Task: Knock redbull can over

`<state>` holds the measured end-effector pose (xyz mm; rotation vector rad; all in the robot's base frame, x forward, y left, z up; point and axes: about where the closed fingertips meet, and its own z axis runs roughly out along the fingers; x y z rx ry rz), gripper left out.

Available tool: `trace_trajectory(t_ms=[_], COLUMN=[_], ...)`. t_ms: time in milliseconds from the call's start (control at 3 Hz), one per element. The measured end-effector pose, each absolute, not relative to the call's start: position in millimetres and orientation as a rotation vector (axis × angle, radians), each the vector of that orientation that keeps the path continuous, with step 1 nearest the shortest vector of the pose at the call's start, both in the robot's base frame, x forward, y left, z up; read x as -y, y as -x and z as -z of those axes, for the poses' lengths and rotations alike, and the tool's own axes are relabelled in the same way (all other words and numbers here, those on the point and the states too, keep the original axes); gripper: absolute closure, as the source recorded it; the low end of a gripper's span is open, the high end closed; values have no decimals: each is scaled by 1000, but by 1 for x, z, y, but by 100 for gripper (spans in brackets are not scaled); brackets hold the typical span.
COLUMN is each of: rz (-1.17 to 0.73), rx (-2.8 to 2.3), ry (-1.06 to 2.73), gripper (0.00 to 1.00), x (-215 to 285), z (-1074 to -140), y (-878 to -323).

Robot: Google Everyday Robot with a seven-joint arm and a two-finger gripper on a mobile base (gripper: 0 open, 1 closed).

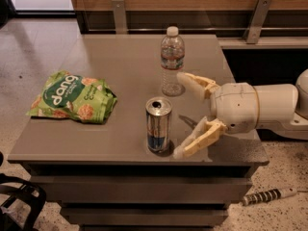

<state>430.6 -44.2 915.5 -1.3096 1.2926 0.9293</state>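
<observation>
We see the can [158, 125] standing up near the front edge of the table [120, 57]. Our gripper [179, 114] is just right of it, fingers wide open. One finger is by the bottle [172, 61], the other by the can. A green bag [72, 96] lies at the left.

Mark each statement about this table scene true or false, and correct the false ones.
1. The can stands upright on the table. True.
2. The gripper is shut on the can. False: it is open, with its fingers spread beside the can on the picture's right.
3. The water bottle stands behind the can, farther from the camera. True.
4. The snack bag lies on the picture's right of the can. False: it lies on the left.
5. The water bottle has no cap. False: a white cap is on it.
</observation>
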Motion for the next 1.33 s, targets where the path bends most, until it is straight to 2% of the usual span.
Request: trace_trajectory(t_ms=[1333], rz=[-995], rx=[-1329], ry=[1262], gripper=[0], x=[47], z=[-879], y=[-430])
